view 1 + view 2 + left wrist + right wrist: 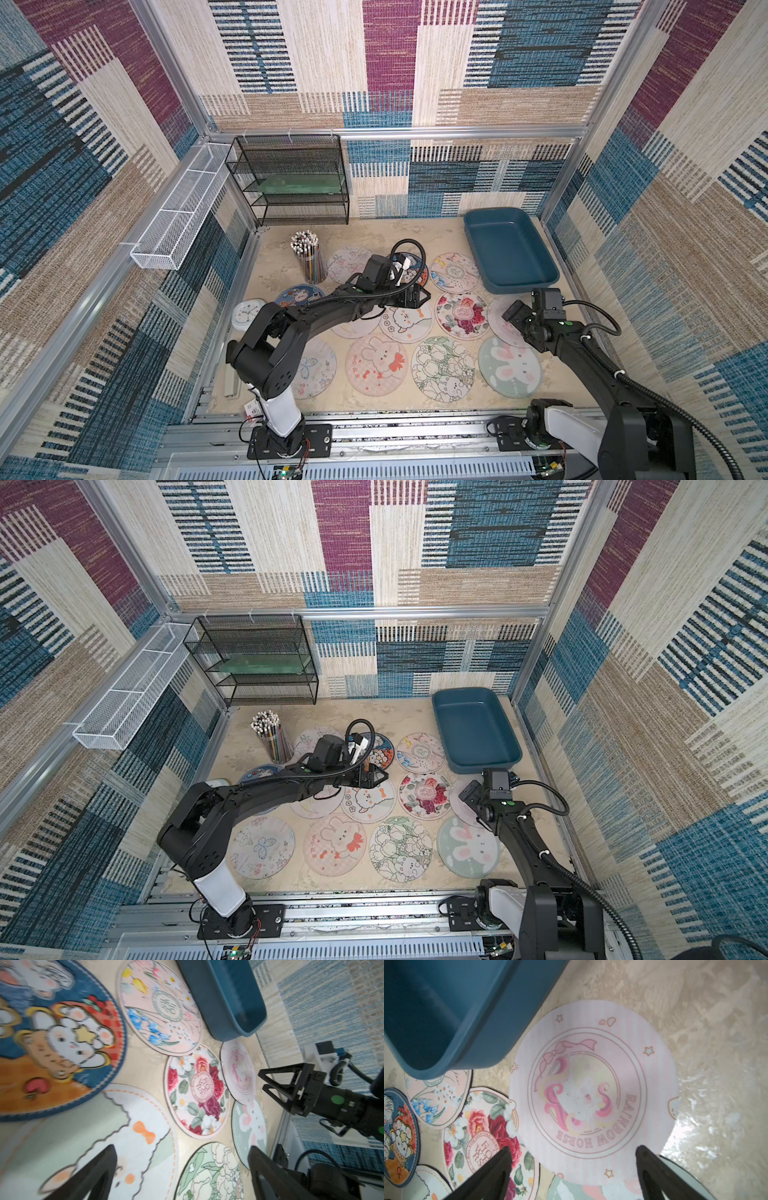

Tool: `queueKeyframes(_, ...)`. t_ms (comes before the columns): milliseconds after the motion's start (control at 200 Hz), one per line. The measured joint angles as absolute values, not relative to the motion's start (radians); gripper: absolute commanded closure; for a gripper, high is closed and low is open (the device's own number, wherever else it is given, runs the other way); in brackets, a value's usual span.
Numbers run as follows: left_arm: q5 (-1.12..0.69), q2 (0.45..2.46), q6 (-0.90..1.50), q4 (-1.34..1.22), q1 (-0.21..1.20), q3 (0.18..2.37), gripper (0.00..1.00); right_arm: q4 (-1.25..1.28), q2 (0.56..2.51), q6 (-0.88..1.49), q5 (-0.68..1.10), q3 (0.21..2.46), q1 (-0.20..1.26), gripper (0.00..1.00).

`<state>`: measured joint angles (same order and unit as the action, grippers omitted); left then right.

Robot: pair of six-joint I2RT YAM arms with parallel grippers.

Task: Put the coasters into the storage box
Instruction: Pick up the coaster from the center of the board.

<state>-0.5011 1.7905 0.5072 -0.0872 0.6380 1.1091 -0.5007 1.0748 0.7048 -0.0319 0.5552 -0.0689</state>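
Patchwork woven panels (390, 45) in blue, magenta, beige and cream line three walls, held by a silver metal frame (399, 132). The floor (374, 232) is pale mottled beige. A black mesh rack (291, 178) stands at the back; a white mesh basket (178, 208) hangs on one side wall.

Even, bright light, soft shadows. Both top views bow at edges. Left wrist view smeared on the dark blue coaster (52, 1039); glare on tabletop (708, 1118).

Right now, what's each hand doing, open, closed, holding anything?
Left hand: open, holding nothing.
Right hand: open, holding nothing, above the pink horse coaster.
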Motion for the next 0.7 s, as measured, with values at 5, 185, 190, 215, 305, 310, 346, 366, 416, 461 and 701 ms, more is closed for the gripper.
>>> queueKeyframes(5,-0.503,1.793,0.508,-0.088,0.64,1.112,0.03,-0.504,1.074,0.705,-0.029,0.554,-0.071,0.05)
queueKeyframes(185,-0.582,1.877,0.536,-0.101,0.7,1.201,0.04,-0.557,1.043,0.702,-0.02,0.544,-0.11,0.05)
queueKeyframes(190,-0.583,1.878,0.537,-0.101,0.701,1.202,0.04,-0.559,1.042,0.702,-0.02,0.543,-0.111,0.05)
queueKeyframes(215,-0.588,1.887,0.544,-0.103,0.709,1.213,0.04,-0.565,1.04,0.702,-0.019,0.543,-0.113,0.05)
queueKeyframes(305,-0.612,1.918,0.547,-0.115,0.727,1.242,0.04,-0.58,1.04,0.707,-0.011,0.537,-0.125,0.05)
queueKeyframes(310,-0.612,1.919,0.547,-0.116,0.728,1.244,0.04,-0.581,1.04,0.707,-0.011,0.537,-0.126,0.05)
queueKeyframes(346,-0.621,1.932,0.55,-0.117,0.732,1.257,0.04,-0.583,1.04,0.71,-0.01,0.53,-0.133,0.05)
queueKeyframes(366,-0.628,1.939,0.55,-0.117,0.735,1.264,0.04,-0.583,1.041,0.71,-0.01,0.526,-0.139,0.05)
queueKeyframes(416,-0.639,1.956,0.551,-0.12,0.738,1.28,0.04,-0.582,1.045,0.71,-0.008,0.514,-0.151,0.05)
queueKeyframes(461,-0.65,1.971,0.553,-0.123,0.742,1.294,0.05,-0.579,1.05,0.71,0.0,0.504,-0.163,0.05)
queueKeyframes(701,-0.689,2.008,0.572,-0.138,0.751,1.32,0.05,-0.517,1.069,0.709,0.02,0.468,-0.221,0.05)
